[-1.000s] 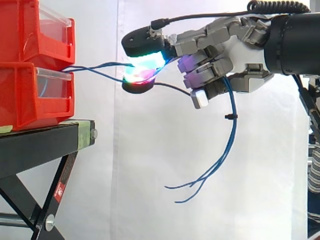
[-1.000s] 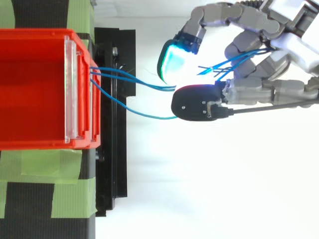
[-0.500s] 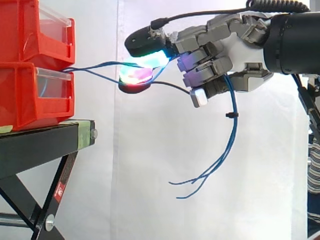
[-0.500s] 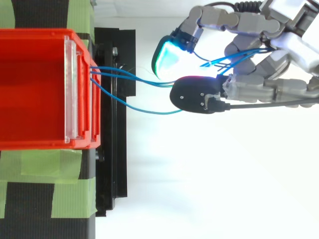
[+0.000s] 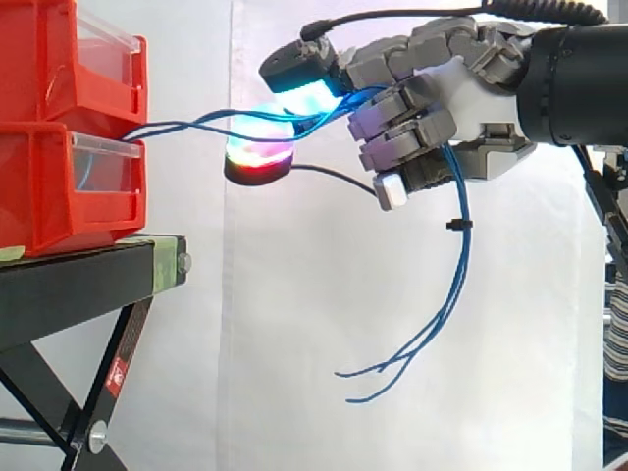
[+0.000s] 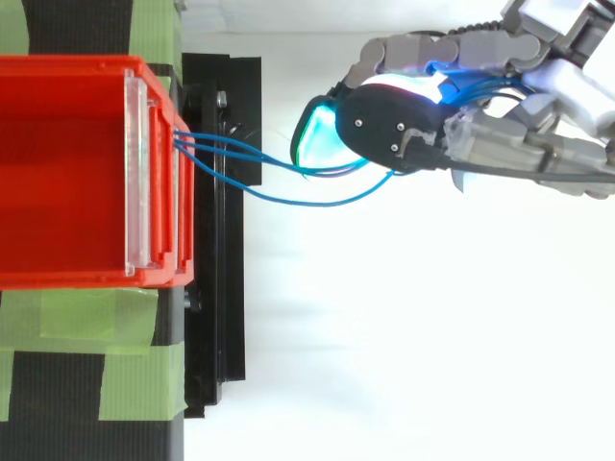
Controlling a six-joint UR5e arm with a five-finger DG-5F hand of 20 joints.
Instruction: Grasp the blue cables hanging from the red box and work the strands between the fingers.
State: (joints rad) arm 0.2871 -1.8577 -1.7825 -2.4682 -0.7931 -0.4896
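Cables (image 5: 456, 225) inside curled hand (image 5: 471, 108)

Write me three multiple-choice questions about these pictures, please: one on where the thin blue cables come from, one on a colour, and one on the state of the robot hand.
1. Where do the thin blue cables come out?
A. at the front of the stacked red plastic bins
B. from a drawer under the stand
C. from a reel on the floor

2. What colour are the tape strips on the black metal stand?
A. yellow
B. green
C. blue

3. What is the robot hand doing?
A. open, clear of the cables
B. curled, holding nothing
C. pinching the cables

Answers: 1 A, the strands run out between the two bins; 2 B, the top view shows green strips; 3 C, the strands are clamped in it and hang on below.
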